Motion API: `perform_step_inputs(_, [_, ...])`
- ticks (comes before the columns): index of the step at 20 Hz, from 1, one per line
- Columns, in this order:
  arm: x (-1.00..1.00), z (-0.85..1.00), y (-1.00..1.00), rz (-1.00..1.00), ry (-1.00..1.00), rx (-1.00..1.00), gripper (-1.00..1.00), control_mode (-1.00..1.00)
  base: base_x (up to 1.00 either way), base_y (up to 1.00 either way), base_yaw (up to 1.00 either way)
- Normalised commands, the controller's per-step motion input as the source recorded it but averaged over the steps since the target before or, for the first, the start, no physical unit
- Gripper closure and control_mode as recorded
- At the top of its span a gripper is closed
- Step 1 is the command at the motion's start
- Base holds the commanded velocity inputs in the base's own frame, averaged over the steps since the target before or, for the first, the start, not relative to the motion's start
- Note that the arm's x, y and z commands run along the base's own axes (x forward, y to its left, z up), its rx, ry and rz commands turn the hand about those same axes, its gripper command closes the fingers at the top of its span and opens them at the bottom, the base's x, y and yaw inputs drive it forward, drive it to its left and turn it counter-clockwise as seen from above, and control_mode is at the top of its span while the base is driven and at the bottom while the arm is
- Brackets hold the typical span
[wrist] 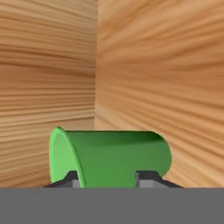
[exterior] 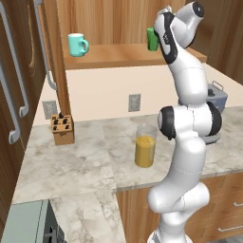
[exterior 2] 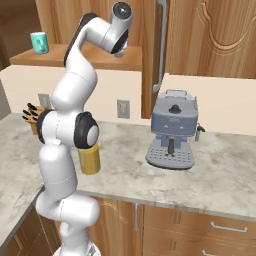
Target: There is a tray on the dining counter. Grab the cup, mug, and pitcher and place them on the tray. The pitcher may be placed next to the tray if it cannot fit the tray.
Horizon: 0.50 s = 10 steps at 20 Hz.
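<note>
The green cup (wrist: 111, 157) lies sideways across the hand view, close up, against wooden walls. My gripper (wrist: 109, 179) has one fingertip in the cup's mouth and the other outside near its base, jaws drawn in on it. From the left base view the cup (exterior: 151, 39) stands on the high wooden shelf (exterior: 118, 54), half hidden behind my raised hand. The teal mug (exterior: 77, 45) sits at the shelf's left end, handle to the right; it is the mug (exterior 2: 40, 42) at the far upper left from the right side. The pitcher (exterior: 144, 146) of orange liquid stands on the marble counter below. The tray is out of view.
A grey espresso machine (exterior 2: 172, 132) stands on the wall counter (exterior: 71, 161) to the right of my arm. A wooden knife block (exterior: 62, 128) sits at the back left. Tall cabinet doors with long handles (exterior: 16, 95) flank the left side.
</note>
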Motion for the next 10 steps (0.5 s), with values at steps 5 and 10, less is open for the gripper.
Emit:
perform_step_inputs(5, [0.00,-0.12,0.00,0.00,0.00,0.00,1.00,-1.00,0.00,0.00,0.00])
perform_step_inputs(10, [0.00,-0.12,0.00,0.00,0.00,0.00,1.00,-1.00,0.00,0.00,0.00])
